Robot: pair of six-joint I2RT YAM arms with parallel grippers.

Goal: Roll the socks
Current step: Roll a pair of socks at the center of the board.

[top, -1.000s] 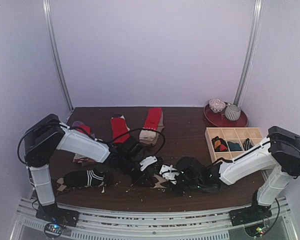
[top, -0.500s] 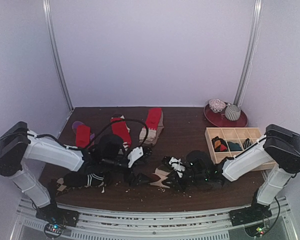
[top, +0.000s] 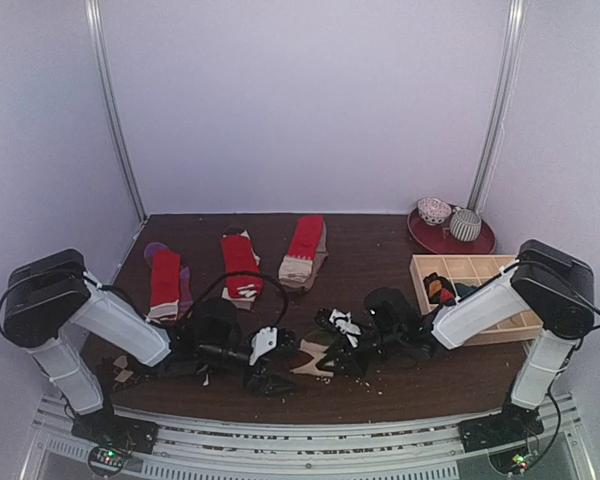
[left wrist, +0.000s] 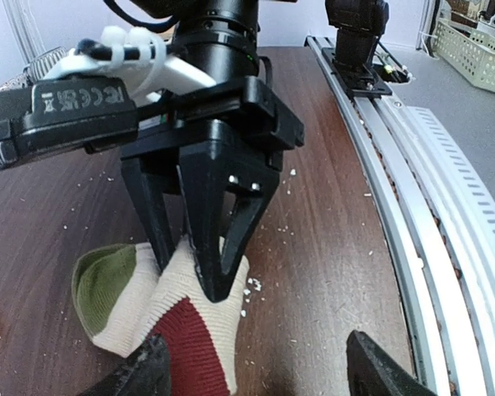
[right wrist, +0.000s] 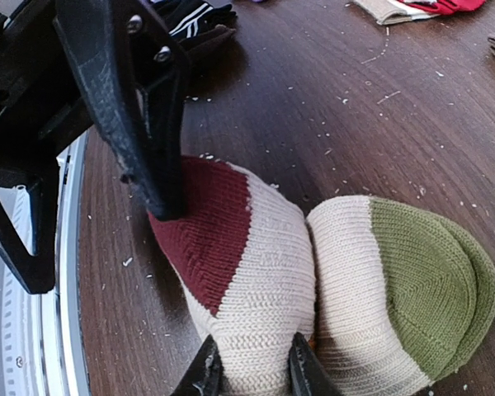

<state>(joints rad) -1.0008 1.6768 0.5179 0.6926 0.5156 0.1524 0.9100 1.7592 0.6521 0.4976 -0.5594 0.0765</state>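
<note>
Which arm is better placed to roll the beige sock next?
Probably the left. The left gripper is open with a finger at the red band of the beige sock, free to regrip; the right gripper is shut on that sock, anchoring it.
</note>
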